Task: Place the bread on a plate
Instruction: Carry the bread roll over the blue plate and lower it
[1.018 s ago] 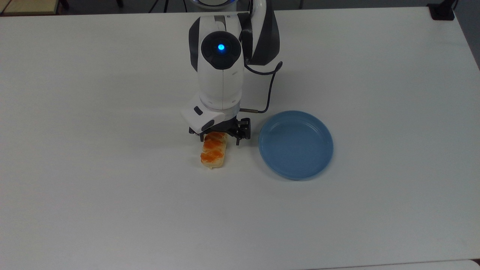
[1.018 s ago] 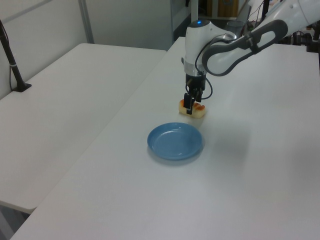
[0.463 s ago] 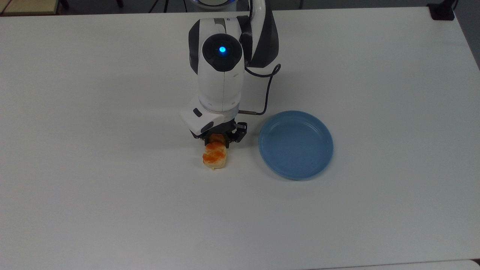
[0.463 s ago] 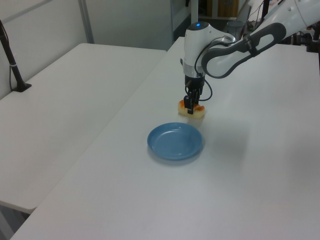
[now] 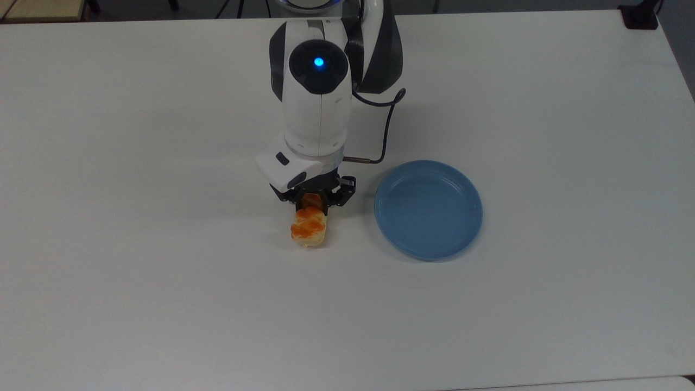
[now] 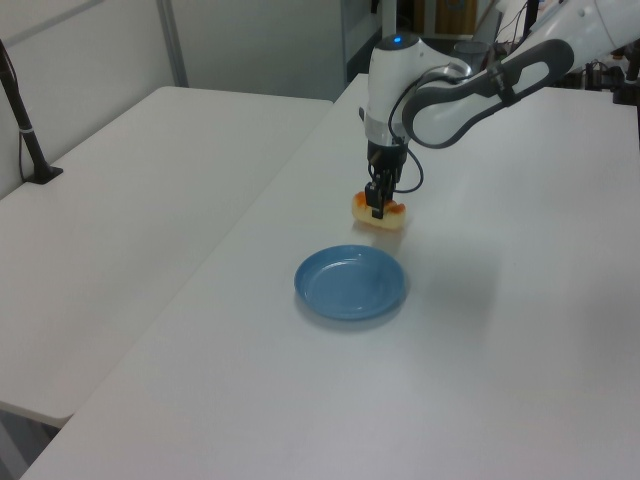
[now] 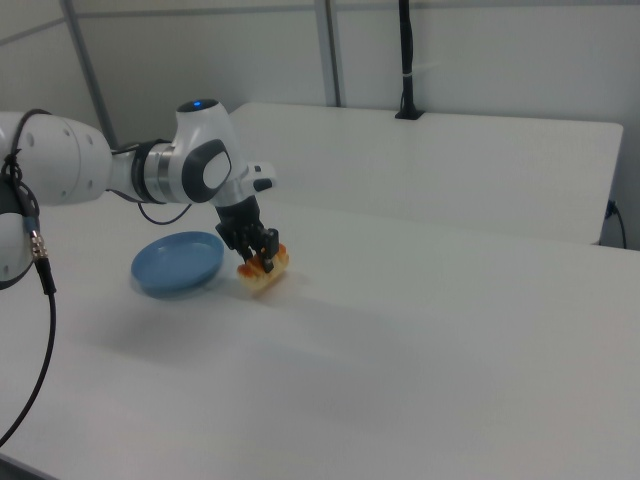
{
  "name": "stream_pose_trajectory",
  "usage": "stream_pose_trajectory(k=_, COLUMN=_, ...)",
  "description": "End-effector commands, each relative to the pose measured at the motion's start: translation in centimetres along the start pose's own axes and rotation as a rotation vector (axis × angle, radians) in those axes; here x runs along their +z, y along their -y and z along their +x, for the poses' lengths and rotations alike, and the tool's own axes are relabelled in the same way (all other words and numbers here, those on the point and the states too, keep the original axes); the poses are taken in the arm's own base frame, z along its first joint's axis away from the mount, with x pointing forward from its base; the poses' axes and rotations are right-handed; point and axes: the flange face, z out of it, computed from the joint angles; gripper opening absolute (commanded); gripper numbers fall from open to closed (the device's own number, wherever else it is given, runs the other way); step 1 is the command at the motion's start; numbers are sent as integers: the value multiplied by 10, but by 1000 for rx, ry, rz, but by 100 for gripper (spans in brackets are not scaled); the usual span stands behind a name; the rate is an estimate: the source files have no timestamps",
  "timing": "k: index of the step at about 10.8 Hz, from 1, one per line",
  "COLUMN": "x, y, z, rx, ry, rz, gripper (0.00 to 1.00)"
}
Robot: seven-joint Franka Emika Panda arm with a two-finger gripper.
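Top view shows the gripper [image 5: 311, 205] pinched onto the bread [image 5: 308, 228], its two black fingers pressed against the bun's long sides near the end closest to the arm, so most of the glazed top sticks out past them toward the top view's lower edge. The plate [image 5: 428, 209] lies empty on the white table [image 5: 163, 298] to the top view's right of the bread, near it but apart. From above, one cannot tell whether the bun touches the table; the right view settles that, with the bread [image 7: 263, 271] hanging tilted in the gripper [image 7: 262, 258], its free end drooping and a faint shadow on the surface beneath it. The left view likewise shows the bread [image 6: 379, 213] raised clear of the tabletop beyond the plate [image 6: 350, 284], held by the gripper [image 6: 377, 205]. A second ago the fingers stood spread on either side of the bun, which lay flat on the table; half a second ago they had come together on it; now the arm has risen a little, taking the bread with it. The plate has not shifted.
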Motion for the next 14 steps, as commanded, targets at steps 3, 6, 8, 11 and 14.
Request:
stream_pose_trajectory(k=3, x=-51, y=84, z=-29, rx=-140, ry=19, rz=32, gripper=47)
stream_pose_trajectory(k=6, x=-46, y=149, z=-47, rx=-148, ry=18, rz=28, gripper=48)
stream_pose_trajectory(k=8, x=-33, y=170, z=-54, rx=-154, ry=27, rz=26, gripper=48)
stream_pose_trajectory(k=11, x=-24, y=179, z=-43, rx=-154, ry=-24, rz=50, gripper=53)
stream_pose_trajectory(k=14, x=-21, y=180, z=-41, rx=-159, ry=-38, rz=49, gripper=91)
